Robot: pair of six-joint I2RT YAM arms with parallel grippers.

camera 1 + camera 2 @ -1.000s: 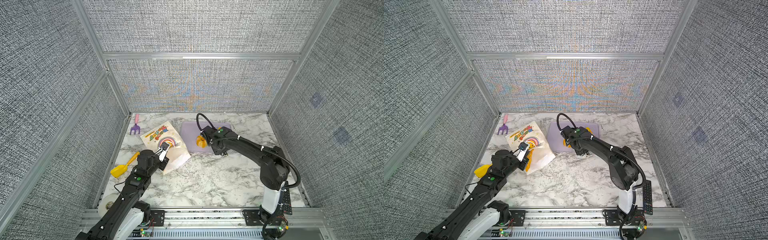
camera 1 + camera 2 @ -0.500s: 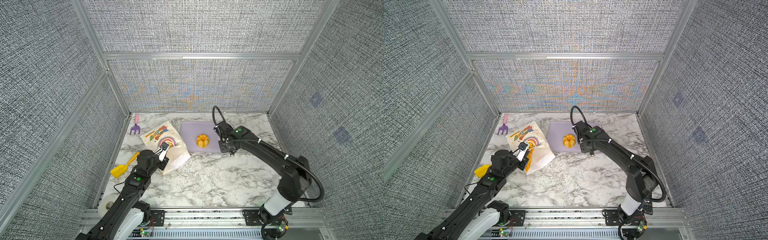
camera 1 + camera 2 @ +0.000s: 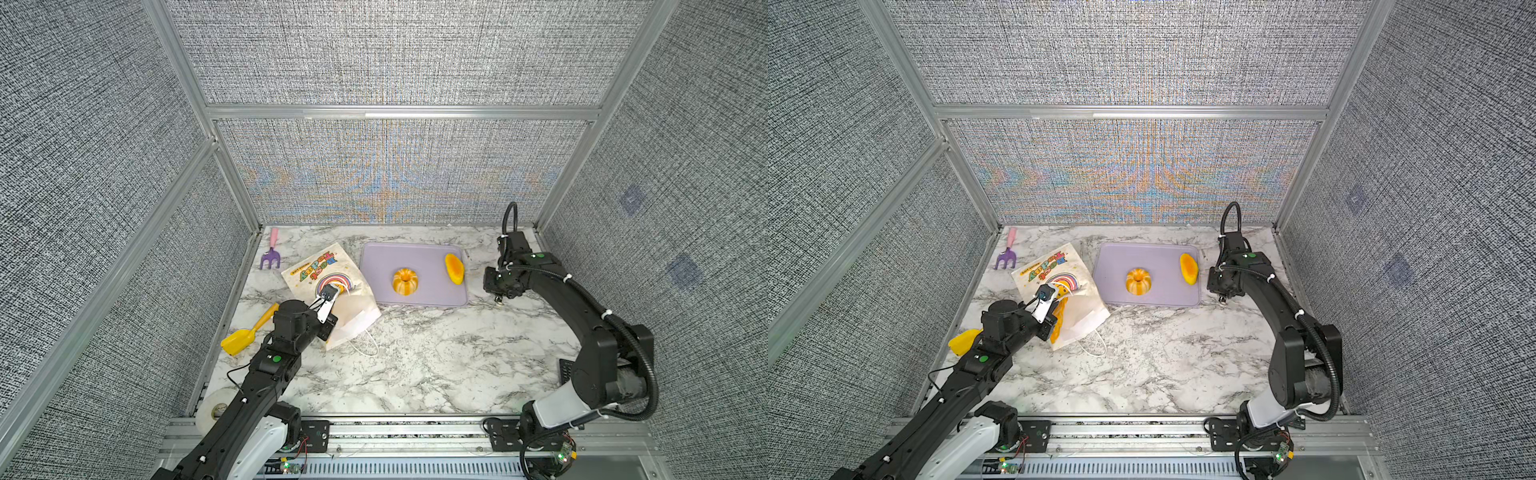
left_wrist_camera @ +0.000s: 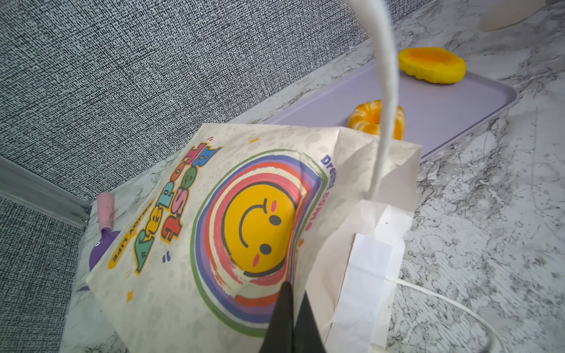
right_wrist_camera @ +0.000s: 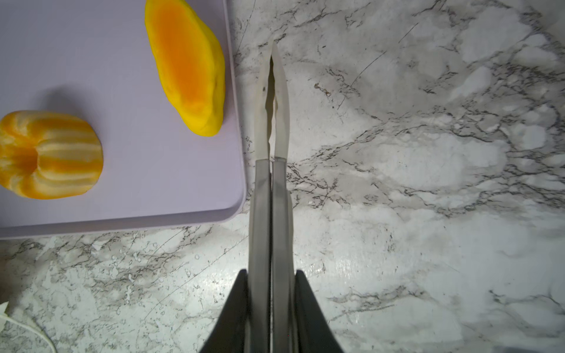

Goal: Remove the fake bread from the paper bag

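The paper bag (image 3: pixel 328 274) (image 3: pixel 1050 270) lies flat at the left, its mouth toward the front. My left gripper (image 4: pixel 293 295) (image 3: pixel 1054 328) is shut on the bag's (image 4: pixel 183 229) upper edge at the mouth. An orange braided piece of fake bread (image 3: pixel 1060 318) shows inside the mouth. A fluted ring bun (image 3: pixel 405 281) (image 5: pixel 49 154) and an oval loaf (image 3: pixel 454 268) (image 5: pixel 188 67) lie on the lilac tray (image 3: pixel 374 257). My right gripper (image 5: pixel 272 58) (image 3: pixel 498 300) is shut and empty, over the marble just right of the tray.
A yellow toy shovel (image 3: pixel 249 332) and a purple rake (image 3: pixel 271 253) lie along the left wall. A roll of tape (image 3: pixel 214 411) sits at the front left and a black keypad (image 3: pixel 566 371) at the right edge. The bag's cord handle (image 3: pixel 365 347) trails forward.
My right gripper has left the ring bun on the tray, moved right off the tray and shut. The left gripper has kept its hold on the bag.
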